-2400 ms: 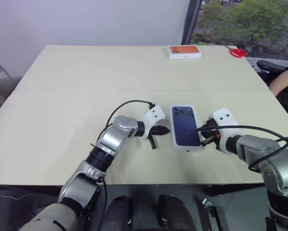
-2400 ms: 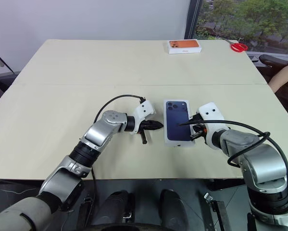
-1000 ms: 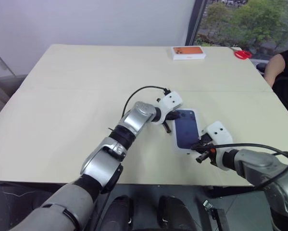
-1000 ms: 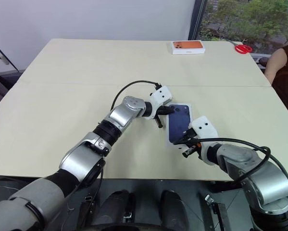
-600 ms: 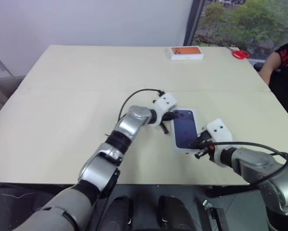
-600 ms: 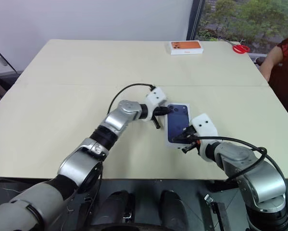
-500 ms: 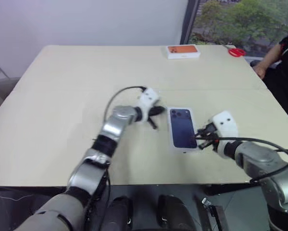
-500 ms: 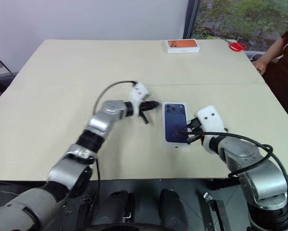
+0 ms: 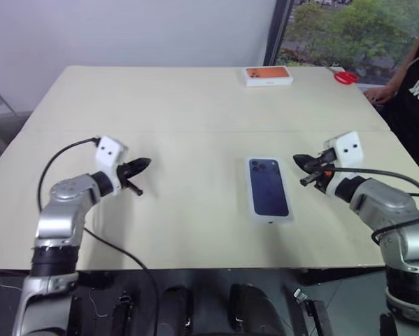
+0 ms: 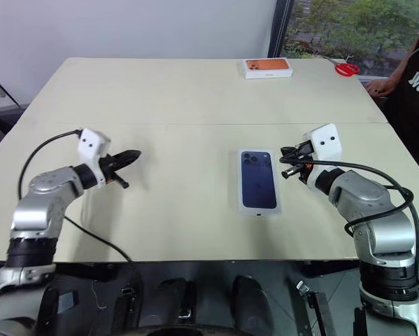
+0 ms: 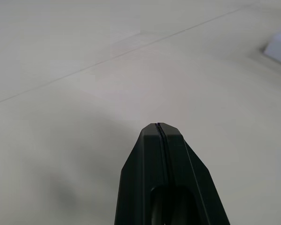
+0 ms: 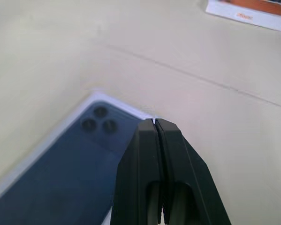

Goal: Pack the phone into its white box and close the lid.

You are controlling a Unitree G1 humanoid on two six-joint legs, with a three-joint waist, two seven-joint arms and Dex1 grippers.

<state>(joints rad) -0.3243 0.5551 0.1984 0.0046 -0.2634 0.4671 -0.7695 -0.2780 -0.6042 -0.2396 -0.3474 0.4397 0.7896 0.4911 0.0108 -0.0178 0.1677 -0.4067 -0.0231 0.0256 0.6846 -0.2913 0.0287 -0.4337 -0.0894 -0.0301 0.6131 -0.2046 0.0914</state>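
The white box [image 9: 271,219] lies flat in the middle of the table with the lid [image 9: 268,187] on it, the dark blue phone picture facing up. The phone itself is hidden. My left gripper [image 9: 145,163] is shut and holds nothing, hovering far to the left of the box. To the right of the box's far end, my right gripper [image 9: 297,159] is shut and holds nothing, apart from the box. In the right wrist view the shut fingers [image 12: 154,154] point at the lid's [image 12: 60,173] far corner to the right of the cameras.
A white box with orange print [image 9: 268,75] sits at the table's far edge, red scissors [image 9: 346,77] beside it. A person [image 9: 413,77] stands at the far right corner, one hand on the table. A seam [image 9: 195,130] runs across the tabletop.
My left gripper has swung away from the box to the far left. The right gripper has risen and moved from the box's near corner to beside its far end. A person has come closer.
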